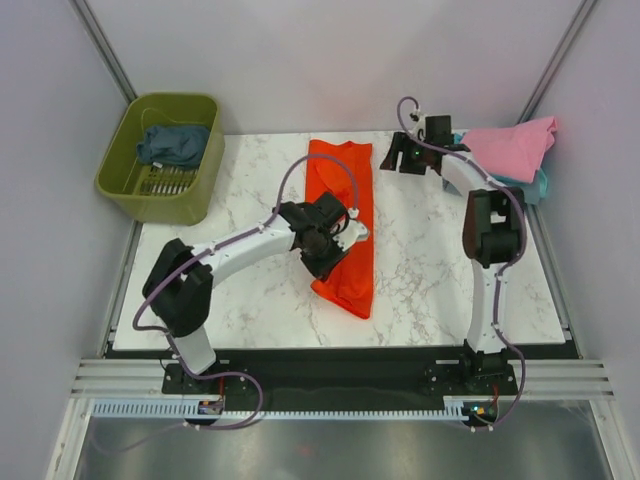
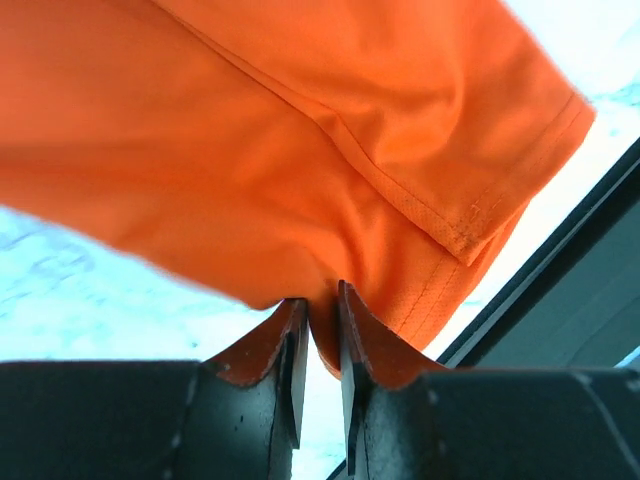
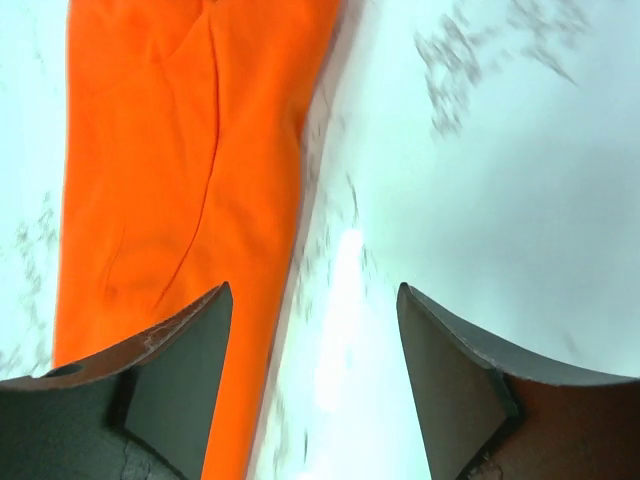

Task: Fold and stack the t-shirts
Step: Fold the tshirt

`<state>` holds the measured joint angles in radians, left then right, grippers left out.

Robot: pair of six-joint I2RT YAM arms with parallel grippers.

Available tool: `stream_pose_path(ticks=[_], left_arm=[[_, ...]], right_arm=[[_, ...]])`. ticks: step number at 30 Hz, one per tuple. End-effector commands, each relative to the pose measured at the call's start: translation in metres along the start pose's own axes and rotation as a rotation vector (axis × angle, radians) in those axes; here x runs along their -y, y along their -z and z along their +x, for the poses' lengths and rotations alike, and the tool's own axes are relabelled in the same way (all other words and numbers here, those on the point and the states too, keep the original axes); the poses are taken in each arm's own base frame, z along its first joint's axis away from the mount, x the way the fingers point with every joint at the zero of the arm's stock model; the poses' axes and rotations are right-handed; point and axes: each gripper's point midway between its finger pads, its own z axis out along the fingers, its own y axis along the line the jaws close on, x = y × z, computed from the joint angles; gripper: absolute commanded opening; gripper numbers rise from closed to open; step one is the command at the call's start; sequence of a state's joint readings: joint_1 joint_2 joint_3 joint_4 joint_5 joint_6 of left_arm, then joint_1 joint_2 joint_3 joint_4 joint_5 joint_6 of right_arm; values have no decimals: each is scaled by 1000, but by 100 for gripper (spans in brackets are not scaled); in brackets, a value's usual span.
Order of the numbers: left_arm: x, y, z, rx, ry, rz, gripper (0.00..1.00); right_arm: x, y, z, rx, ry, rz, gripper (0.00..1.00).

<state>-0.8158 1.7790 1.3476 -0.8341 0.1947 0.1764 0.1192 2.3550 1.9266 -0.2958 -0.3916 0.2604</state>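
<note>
The orange-red t-shirt (image 1: 340, 170) lies as a long narrow strip down the middle of the marble table (image 1: 430, 270). My left gripper (image 1: 352, 231) is over its left edge, shut on a pinch of the orange fabric (image 2: 400, 180), which bunches between the fingertips (image 2: 346, 312). My right gripper (image 1: 400, 158) hovers open at the shirt's far right corner, with bare marble between its fingers (image 3: 190, 340) and the orange cloth (image 3: 170, 170) just to their left. A pink t-shirt (image 1: 510, 145) lies on a light teal one (image 1: 541, 186) at the back right. A dark slate-blue t-shirt (image 1: 175, 143) sits in the basket.
The olive-green basket (image 1: 125, 175) stands on the table's back left corner. The table's dark front edge (image 2: 560, 250) runs close under my left gripper. White walls enclose the back and both sides.
</note>
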Motion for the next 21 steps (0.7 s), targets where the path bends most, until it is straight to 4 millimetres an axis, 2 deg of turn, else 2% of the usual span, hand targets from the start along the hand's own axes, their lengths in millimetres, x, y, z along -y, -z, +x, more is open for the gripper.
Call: stream_pose_path(ticks=[1, 2, 3, 6, 9, 10, 12, 13, 14, 15, 16, 17, 19, 20, 21], left_arm=[[-16, 45, -23, 145, 15, -33, 25], [22, 57, -16, 137, 19, 188, 91], [17, 63, -21, 164, 54, 187, 99], [5, 84, -39, 259, 105, 169, 99], [-3, 101, -47, 323, 160, 162, 99], [-5, 104, -46, 331, 193, 160, 99], [-19, 107, -30, 333, 277, 145, 99], [-25, 106, -21, 327, 302, 138, 99], [-37, 94, 5, 283, 375, 129, 99], [-42, 92, 19, 272, 412, 121, 99], [-45, 85, 35, 246, 450, 119, 99], [-20, 76, 28, 251, 820, 293, 93], [-13, 69, 31, 277, 894, 374, 91], [-5, 57, 43, 242, 944, 404, 90], [-1, 53, 46, 236, 956, 424, 88]], right_arm=[[-36, 84, -42, 104, 53, -18, 75], [-45, 100, -30, 77, 44, -43, 76], [-49, 107, -20, 47, 25, -50, 75], [-65, 132, 24, -72, -61, -110, 75], [-76, 153, 66, -153, -125, -156, 76], [-74, 156, 91, -208, -165, -163, 76], [-87, 171, 111, -253, -238, -209, 76], [-93, 180, 140, -315, -303, -245, 76], [-99, 186, 153, -341, -351, -280, 76], [-106, 189, 165, -365, -438, -294, 76], [-105, 198, 199, -423, -501, -279, 76], [-106, 201, 214, -451, -535, -270, 76], [-113, 211, 254, -525, -540, -266, 75], [-115, 213, 264, -542, -535, -265, 75], [-121, 216, 274, -566, -530, -274, 74]])
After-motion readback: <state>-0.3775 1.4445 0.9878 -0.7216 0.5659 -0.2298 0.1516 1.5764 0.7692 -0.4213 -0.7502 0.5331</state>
